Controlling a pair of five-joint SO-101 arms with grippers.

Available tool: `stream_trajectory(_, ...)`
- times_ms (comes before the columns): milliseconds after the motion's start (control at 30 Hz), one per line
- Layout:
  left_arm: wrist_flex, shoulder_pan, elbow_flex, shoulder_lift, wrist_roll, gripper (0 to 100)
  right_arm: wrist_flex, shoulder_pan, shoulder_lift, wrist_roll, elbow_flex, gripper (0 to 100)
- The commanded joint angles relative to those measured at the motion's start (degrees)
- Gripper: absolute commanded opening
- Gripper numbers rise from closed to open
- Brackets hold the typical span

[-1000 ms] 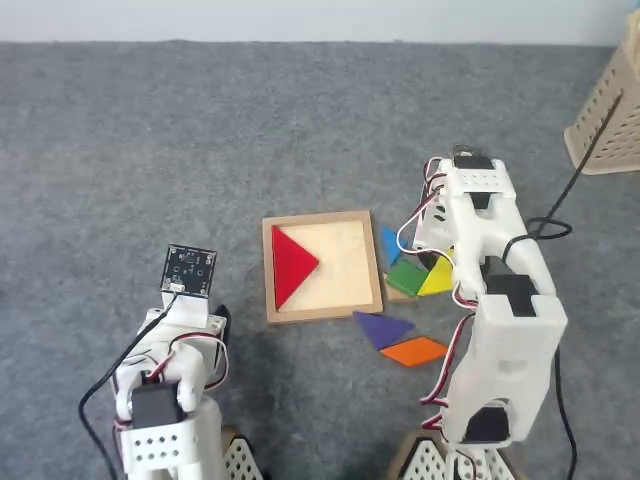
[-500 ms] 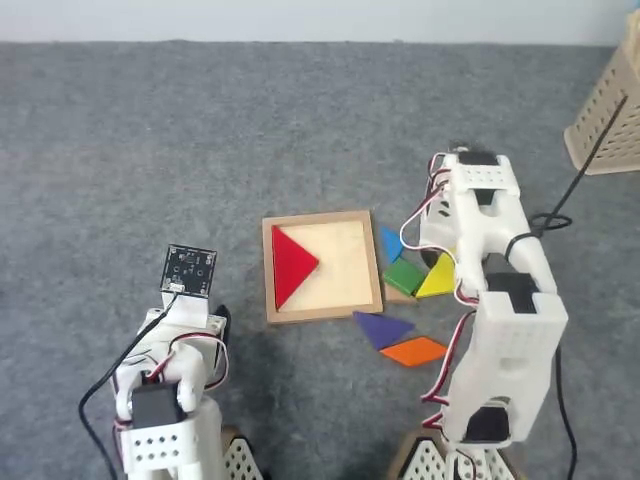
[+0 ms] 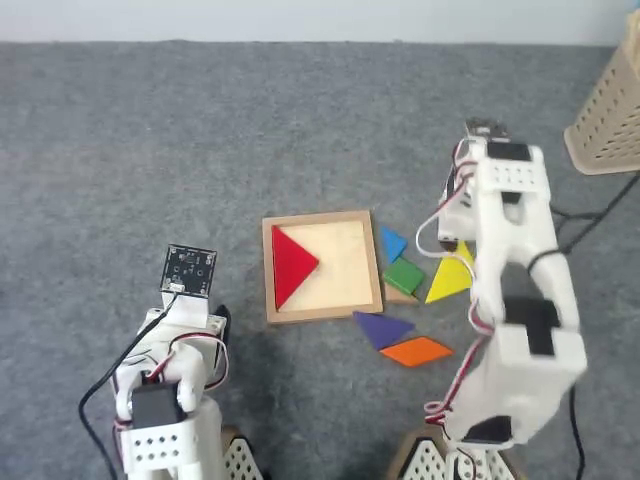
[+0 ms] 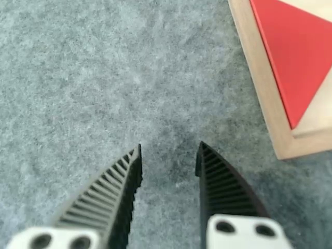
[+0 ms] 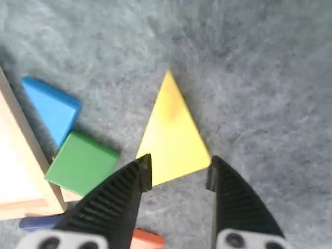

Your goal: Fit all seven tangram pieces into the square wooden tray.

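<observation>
Right hand point(image 5: 180, 158) is hovering with its jaws spread wide, straddling the broad end of the yellow triangle point(image 5: 171, 132), not clamping anything. That piece is lying on the grey surface point(image 3: 150, 150), with open room on its far side. The green square point(image 3: 405, 275) and blue triangle point(image 3: 393, 243) are sitting just beside the tray point(image 3: 322, 218). The red triangle point(image 3: 291, 264) is lying inside against one rim. Left hand point(image 4: 170, 148) is hanging part-open and empty near a tray corner.
</observation>
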Motion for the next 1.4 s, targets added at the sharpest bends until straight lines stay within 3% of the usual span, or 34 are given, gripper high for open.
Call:
stream_trajectory(0,0.26,0.00,-0.66,-0.35,-0.26,17,-7.34,-0.31,-9.01,-1.23,12.04,23.7)
stream_trajectory(167,0.26,0.00,-0.66,-0.35,-0.26,17,-10.07,-3.47,-6.73,-1.67,15.47,25.8)
stream_trajectory(667,0.26,0.00,-0.66,-0.35,-0.26,17,-3.82,-4.44,11.12,-3.96,-1.32,29.3)
stream_trajectory(1033,0.26,0.00,-0.66,-0.35,-0.26,17,-0.48,-2.15,4.35,6.95,-6.86,29.3)
stream_trajectory(1367,0.26,0.00,-0.66,-0.35,-0.26,17,-1.01,-1.80,13.93,8.35,-7.30,29.2)
